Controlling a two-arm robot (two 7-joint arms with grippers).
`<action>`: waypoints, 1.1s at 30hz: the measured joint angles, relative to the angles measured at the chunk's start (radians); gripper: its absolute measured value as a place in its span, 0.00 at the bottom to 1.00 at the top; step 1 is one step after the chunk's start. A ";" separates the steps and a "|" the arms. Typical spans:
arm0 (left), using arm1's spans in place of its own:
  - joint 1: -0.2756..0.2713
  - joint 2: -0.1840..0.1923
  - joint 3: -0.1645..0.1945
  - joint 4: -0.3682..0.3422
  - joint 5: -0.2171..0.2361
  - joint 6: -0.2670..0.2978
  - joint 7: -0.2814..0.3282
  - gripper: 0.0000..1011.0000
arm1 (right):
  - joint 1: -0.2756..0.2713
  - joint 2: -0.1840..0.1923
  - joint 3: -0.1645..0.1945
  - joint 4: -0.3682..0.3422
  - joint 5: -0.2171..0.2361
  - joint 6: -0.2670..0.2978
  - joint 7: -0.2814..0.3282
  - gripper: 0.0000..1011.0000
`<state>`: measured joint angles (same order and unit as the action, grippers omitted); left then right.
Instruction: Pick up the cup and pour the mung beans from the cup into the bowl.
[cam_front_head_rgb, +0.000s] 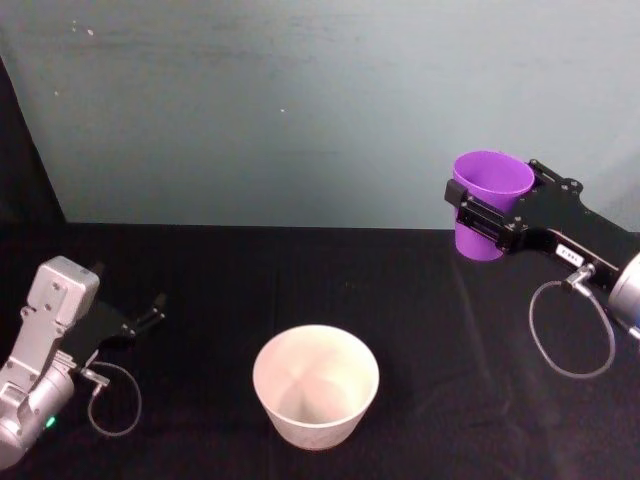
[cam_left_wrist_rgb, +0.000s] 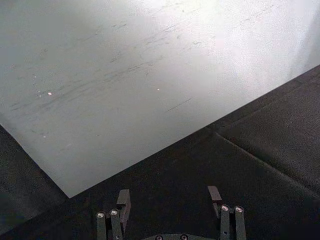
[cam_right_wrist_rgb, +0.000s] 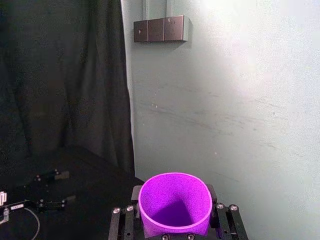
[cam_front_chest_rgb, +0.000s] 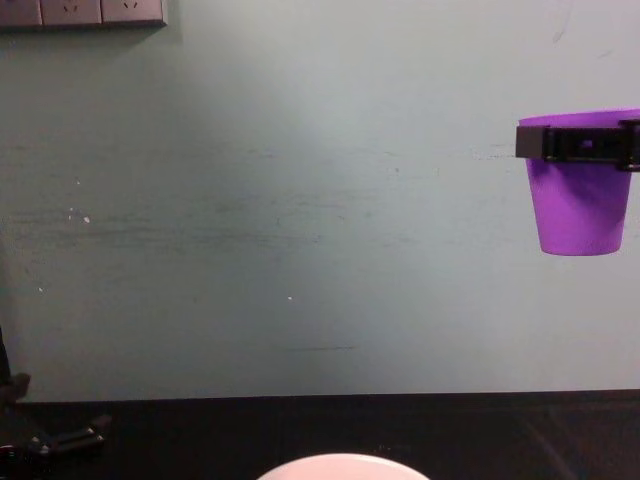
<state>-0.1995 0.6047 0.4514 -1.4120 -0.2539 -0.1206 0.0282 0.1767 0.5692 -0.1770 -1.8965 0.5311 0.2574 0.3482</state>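
Note:
The purple cup (cam_front_head_rgb: 490, 200) hangs upright in the air, up and to the right of the bowl. My right gripper (cam_front_head_rgb: 484, 218) is shut on it, with a finger on either side just below the rim. The right wrist view looks down into the cup (cam_right_wrist_rgb: 175, 202) between the fingers of the right gripper (cam_right_wrist_rgb: 175, 222); the mung beans are out of view. In the chest view the cup (cam_front_chest_rgb: 580, 215) is high against the wall. The white bowl (cam_front_head_rgb: 264, 372) stands on the black table near the front middle, its inside plain white. My left gripper (cam_front_head_rgb: 152, 312) rests open, low at the left.
A pale green wall (cam_front_head_rgb: 300, 110) closes the back of the black table (cam_front_head_rgb: 400, 290). A dark curtain (cam_right_wrist_rgb: 60, 75) hangs at the left. Cable loops hang from both wrists. In the chest view the bowl's rim (cam_front_chest_rgb: 340, 464) just peeks in at the bottom edge.

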 joint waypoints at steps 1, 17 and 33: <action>0.000 0.000 0.000 0.000 0.000 0.000 0.000 0.99 | 0.000 0.000 0.000 0.000 0.000 0.000 0.000 0.73; 0.000 0.000 0.000 0.000 0.000 0.000 0.000 0.99 | 0.000 0.000 0.000 0.000 0.000 0.000 0.000 0.73; 0.000 0.000 0.000 0.000 0.000 0.000 0.000 0.99 | 0.000 0.000 0.000 0.000 0.000 0.000 0.000 0.73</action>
<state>-0.1995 0.6047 0.4514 -1.4120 -0.2539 -0.1205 0.0283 0.1767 0.5692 -0.1770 -1.8965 0.5311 0.2574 0.3482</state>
